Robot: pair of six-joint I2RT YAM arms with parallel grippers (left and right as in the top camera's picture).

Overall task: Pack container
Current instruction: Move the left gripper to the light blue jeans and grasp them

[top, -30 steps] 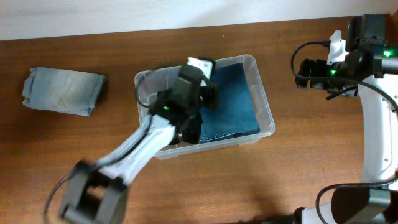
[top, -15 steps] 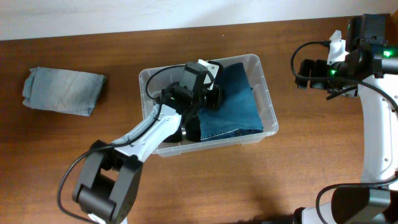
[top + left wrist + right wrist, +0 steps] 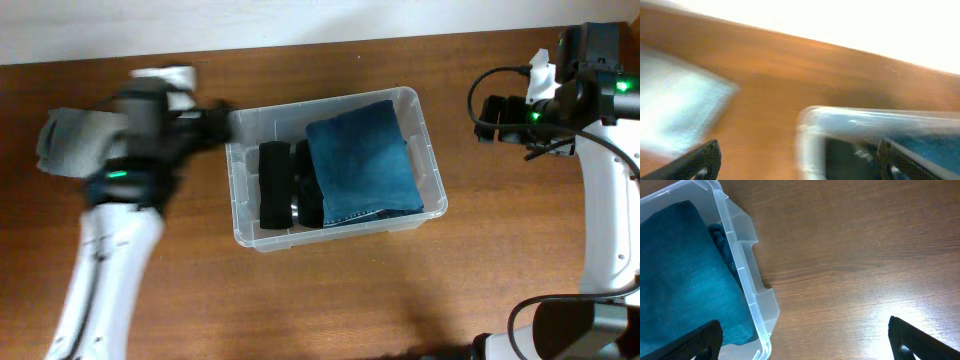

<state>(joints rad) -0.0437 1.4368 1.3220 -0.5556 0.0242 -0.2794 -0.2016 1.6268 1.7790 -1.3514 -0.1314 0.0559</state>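
Left pincer (image 3: 799, 155) is gaping wide and empty, hovering blurred over the bench (image 3: 400, 300), with the container (image 3: 432, 170) sitting just beside it on its right. Right pincer (image 3: 805, 347) is gaping wide too, holding nothing. The container, with folded blue denim (image 3: 360, 160) inside, is lying off to its left.

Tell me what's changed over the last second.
The left arm pulled out of the container and swung left toward the light denim bundle, jaws open and empty. The container slid slightly right. The folded blue jeans and dark items stay inside; the right arm hasn't moved.
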